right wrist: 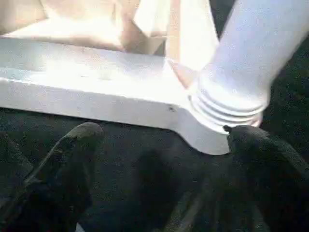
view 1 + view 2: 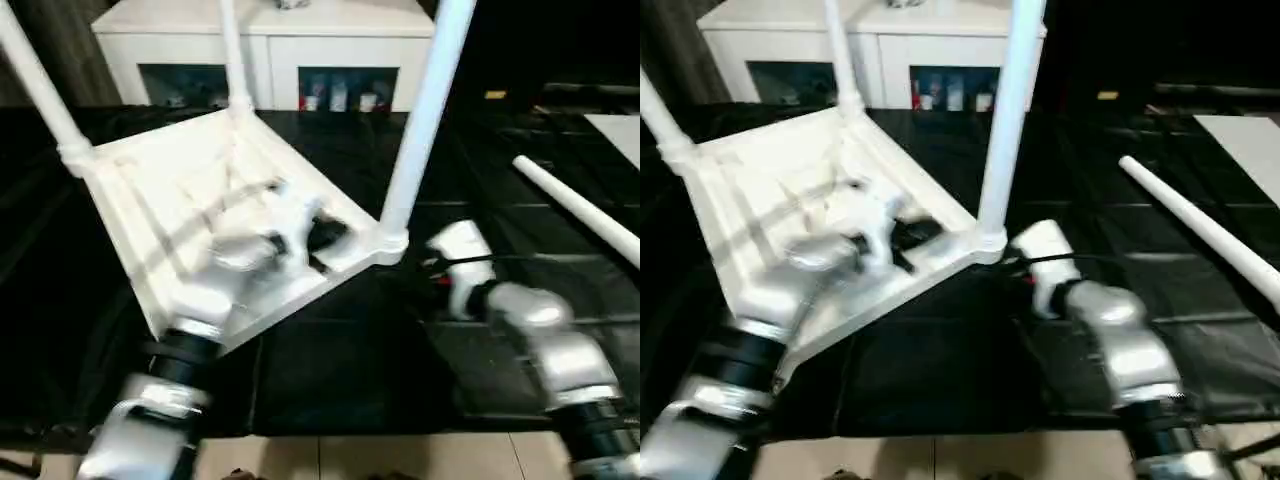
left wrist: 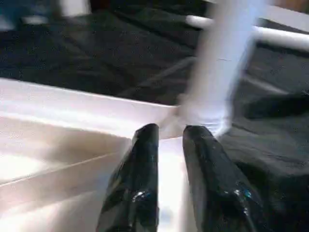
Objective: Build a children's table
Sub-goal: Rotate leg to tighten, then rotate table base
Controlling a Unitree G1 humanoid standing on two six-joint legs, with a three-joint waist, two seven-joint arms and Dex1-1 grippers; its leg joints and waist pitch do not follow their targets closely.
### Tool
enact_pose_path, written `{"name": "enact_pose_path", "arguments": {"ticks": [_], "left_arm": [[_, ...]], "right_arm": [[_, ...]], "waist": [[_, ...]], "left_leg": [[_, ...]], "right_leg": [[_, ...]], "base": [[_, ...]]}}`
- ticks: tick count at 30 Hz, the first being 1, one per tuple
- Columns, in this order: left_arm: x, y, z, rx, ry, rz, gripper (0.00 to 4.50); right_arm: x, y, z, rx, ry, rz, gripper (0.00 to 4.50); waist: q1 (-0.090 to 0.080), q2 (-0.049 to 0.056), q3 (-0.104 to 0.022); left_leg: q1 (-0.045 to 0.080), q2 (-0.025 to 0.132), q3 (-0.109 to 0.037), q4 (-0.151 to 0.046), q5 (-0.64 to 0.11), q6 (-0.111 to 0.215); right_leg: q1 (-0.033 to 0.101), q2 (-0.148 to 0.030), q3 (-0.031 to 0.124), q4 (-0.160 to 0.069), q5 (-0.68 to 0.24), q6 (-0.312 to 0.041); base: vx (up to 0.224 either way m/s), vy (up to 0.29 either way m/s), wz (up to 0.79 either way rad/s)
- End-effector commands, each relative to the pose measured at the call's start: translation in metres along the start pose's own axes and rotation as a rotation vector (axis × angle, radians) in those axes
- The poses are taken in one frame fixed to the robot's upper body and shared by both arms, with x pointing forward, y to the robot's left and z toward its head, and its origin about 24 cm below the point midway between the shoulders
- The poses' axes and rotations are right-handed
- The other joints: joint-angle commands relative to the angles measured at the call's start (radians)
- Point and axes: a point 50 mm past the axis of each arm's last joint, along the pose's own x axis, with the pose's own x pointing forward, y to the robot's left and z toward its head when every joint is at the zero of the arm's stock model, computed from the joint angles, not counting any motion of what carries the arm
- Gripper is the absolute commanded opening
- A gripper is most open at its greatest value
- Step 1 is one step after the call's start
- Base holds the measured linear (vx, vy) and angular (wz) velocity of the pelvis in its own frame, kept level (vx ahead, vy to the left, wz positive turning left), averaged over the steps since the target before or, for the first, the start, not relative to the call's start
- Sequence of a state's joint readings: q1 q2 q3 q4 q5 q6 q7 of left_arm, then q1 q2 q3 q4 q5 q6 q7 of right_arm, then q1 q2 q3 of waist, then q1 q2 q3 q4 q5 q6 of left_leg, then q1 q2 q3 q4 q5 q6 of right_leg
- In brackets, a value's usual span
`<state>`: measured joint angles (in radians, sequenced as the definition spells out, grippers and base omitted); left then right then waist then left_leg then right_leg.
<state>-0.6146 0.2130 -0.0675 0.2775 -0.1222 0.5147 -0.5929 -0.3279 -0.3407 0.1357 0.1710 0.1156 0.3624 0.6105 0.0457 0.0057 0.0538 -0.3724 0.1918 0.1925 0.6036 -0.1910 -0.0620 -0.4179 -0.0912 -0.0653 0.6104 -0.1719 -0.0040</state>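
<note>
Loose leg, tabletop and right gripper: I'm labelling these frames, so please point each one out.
loose leg (image 2: 580,208): left eye view, mid-shaft, lying on the black cloth.
tabletop (image 2: 170,195): left eye view, ribbed underside.
right gripper (image 1: 159,140): right wrist view, midway between its wide-apart fingertips, just below the corner socket.

Black-covered bench with a white cabinet behind it

A black sheet (image 2: 330,370) covers the bench, wrinkled and glossy, reaching to its near edge, where pale floor tiles (image 2: 400,458) show below. Beyond the far edge stands a white cabinet (image 2: 270,40) with two open compartments holding small bottles or jars (image 2: 340,98), too blurred to tell apart. A flat white board (image 2: 1250,140) lies at the bench's right edge.
</note>
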Motion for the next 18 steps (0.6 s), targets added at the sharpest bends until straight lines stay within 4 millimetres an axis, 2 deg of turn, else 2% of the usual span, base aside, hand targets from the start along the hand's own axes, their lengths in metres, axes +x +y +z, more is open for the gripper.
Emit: {"name": "enact_pose_path", "arguments": {"ticks": [1, 2, 5, 8, 9, 10, 11, 12, 13, 14, 15, 16, 17, 18], "left_arm": [[-0.010, 0.015, 0.006, 0.022, -0.016, 0.096, 1.35], [-0.010, 0.015, 0.006, 0.022, -0.016, 0.096, 1.35], [-0.010, 0.015, 0.006, 0.022, -0.016, 0.096, 1.35], [-0.010, 0.017, 0.006, 0.025, -0.016, 0.108, 1.37], [-0.017, 0.030, 0.007, 0.051, -0.016, 0.193, 1.52], [-0.056, 0.081, 0.000, 0.114, -0.004, 0.546, 1.52], [-0.093, 0.114, -0.006, 0.178, 0.022, 0.812, 1.63], [-0.125, 0.136, -0.010, 0.218, 0.041, 1.013, 1.81], [-0.144, 0.147, -0.015, 0.238, 0.061, 1.116, 1.81], [-0.152, 0.151, -0.019, 0.233, 0.080, 1.153, 1.88], [-0.152, 0.151, -0.019, 0.233, 0.080, 1.153, 1.95], [-0.152, 0.151, -0.019, 0.233, 0.080, 1.153, 2.04], [-0.155, 0.151, -0.028, 0.164, 0.065, 1.112, 2.04], [-0.146, 0.145, -0.032, 0.139, 0.071, 1.030, 2.22]], "right_arm": [[0.002, -0.001, 0.005, -0.011, -0.004, -0.002, 4.50], [0.002, -0.001, 0.005, -0.011, -0.004, -0.002, 4.50], [0.002, -0.001, 0.005, -0.011, -0.004, -0.002, 4.50], [0.002, 0.000, 0.006, -0.011, -0.004, 0.000, 4.50], [0.003, 0.002, 0.006, -0.010, -0.007, 0.010, 4.50], [0.006, 0.006, 0.005, -0.003, -0.007, 0.028, 4.50], [0.007, 0.009, 0.004, -0.001, -0.005, 0.040, 4.50], [0.008, 0.011, 0.003, -0.001, -0.003, 0.048, 4.50], [0.009, 0.012, 0.003, 0.000, -0.002, 0.052, 4.50], [0.009, 0.012, 0.003, -0.002, 0.000, 0.051, 4.50], [0.009, 0.012, 0.003, -0.002, 0.000, 0.051, 4.50], [0.009, 0.012, 0.003, -0.002, 0.000, 0.051, 4.50], [0.009, 0.012, 0.003, -0.001, -0.001, 0.049, 4.50], [0.009, 0.012, 0.002, -0.001, -0.003, 0.047, 4.50]], "waist": [[0.002, -0.008, -0.066], [0.000, -0.005, -0.067], [0.006, -0.002, -0.068], [0.014, -0.003, -0.069], [0.013, -0.005, -0.069], [0.015, -0.013, -0.070], [0.001, -0.009, -0.068], [-0.016, -0.008, -0.067], [-0.023, -0.005, -0.070], [-0.033, 0.002, -0.070], [-0.028, 0.007, -0.068], [-0.026, 0.006, -0.068], [-0.012, 0.004, -0.067], [-0.004, 0.003, -0.065]], "left_leg": [[0.007, 0.029, -0.016, -0.070, -0.193, 0.051], [0.009, 0.030, -0.016, -0.071, -0.194, 0.045], [0.013, 0.031, -0.014, -0.070, -0.178, 0.044], [0.010, 0.030, -0.014, -0.070, -0.163, 0.046], [0.008, 0.030, -0.015, -0.070, -0.166, 0.047], [0.002, 0.027, -0.018, -0.068, -0.173, 0.053], [-0.009, 0.023, -0.024, -0.073, -0.181, 0.042], [-0.015, 0.018, -0.030, -0.074, -0.195, 0.028], [-0.017, 0.014, -0.034, -0.073, -0.194, 0.018], [-0.010, 0.017, -0.041, -0.074, -0.187, 0.006], [0.012, 0.023, -0.037, -0.069, -0.200, 0.004], [0.018, 0.024, -0.035, -0.067, -0.197, 0.005], [0.016, 0.026, -0.033, -0.068, -0.186, 0.009], [0.019, 0.028, -0.029, -0.071, -0.190, 0.010]], "right_leg": [[0.059, -0.041, 0.037, -0.076, -0.229, -0.205], [0.058, -0.040, 0.038, -0.075, -0.225, -0.198], [0.054, -0.040, 0.041, -0.072, -0.181, -0.212], [0.058, -0.042, 0.041, -0.068, -0.146, -0.223], [0.059, -0.042, 0.040, -0.068, -0.147, -0.221], [0.062, -0.041, 0.039, -0.064, -0.159, -0.207], [0.072, -0.040, 0.036, -0.063, -0.185, -0.168], [0.075, -0.035, 0.032, -0.068, -0.222, -0.119], [0.079, -0.034, 0.031, -0.068, -0.231, -0.097], [0.072, -0.036, 0.033, -0.071, -0.234, -0.091], [0.052, -0.033, 0.037, -0.079, -0.230, -0.129], [0.049, -0.032, 0.040, -0.075, -0.200, -0.157], [0.050, -0.032, 0.040, -0.069, -0.169, -0.196], [0.047, -0.032, 0.041, -0.069, -0.168, -0.207]], "base": [[0.000, 0.000, 0.00], [0.000, 0.000, 0.00], [0.000, 0.000, 0.00], [0.000, 0.000, 0.00], [0.000, 0.000, 0.00], [0.000, 0.000, 0.00], [0.000, 0.000, 0.00], [0.000, 0.000, 0.00], [0.000, 0.000, 0.00], [0.000, 0.000, 0.00], [0.000, 0.000, 0.00], [0.000, 0.000, 0.00], [0.000, 0.000, 0.00], [0.000, 0.000, 0.00]]}}
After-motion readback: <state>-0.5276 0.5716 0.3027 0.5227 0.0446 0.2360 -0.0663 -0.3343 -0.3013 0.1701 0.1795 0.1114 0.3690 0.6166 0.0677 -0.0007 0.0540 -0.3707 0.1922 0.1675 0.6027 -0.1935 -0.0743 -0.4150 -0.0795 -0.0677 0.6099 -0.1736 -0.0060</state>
